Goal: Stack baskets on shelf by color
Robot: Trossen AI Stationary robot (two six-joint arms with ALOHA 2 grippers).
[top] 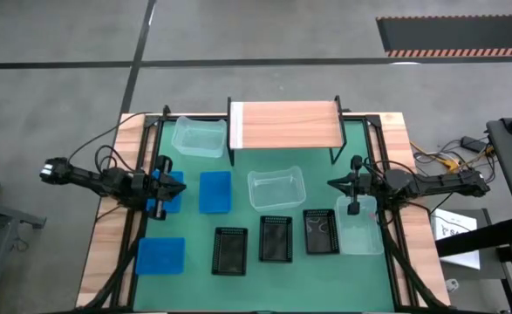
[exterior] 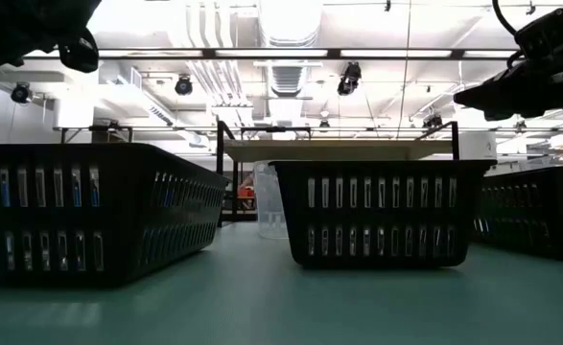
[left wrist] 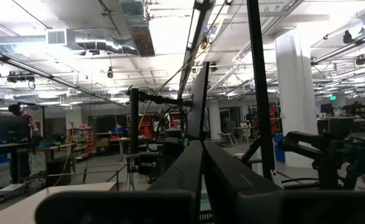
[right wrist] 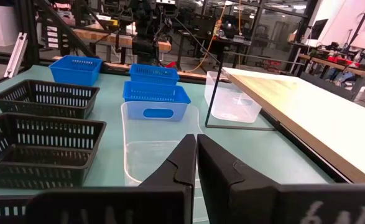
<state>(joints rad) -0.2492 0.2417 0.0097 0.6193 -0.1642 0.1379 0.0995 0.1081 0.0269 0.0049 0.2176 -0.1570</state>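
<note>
The shelf (top: 282,125) stands at the table's far edge, its plank top bare. Three blue baskets (top: 215,192) (top: 161,255) (top: 170,194) sit on the left. Three black mesh baskets (top: 230,250) (top: 276,239) (top: 321,232) stand in a row near the front. Clear baskets rest left of the shelf (top: 199,137), at the centre (top: 276,189) and on the right (top: 360,228). My left gripper (top: 160,185) hovers shut above a blue basket. My right gripper (top: 355,187) hovers shut above the right clear basket's far end. Both are raised well off the table in the low view.
The black baskets (exterior: 382,211) fill the foreground of the low view, with the shelf (exterior: 339,149) behind them. In the right wrist view the shelf's thin black leg (right wrist: 214,93) stands beside a clear basket (right wrist: 232,99). Wooden side rails (top: 107,227) border the green mat.
</note>
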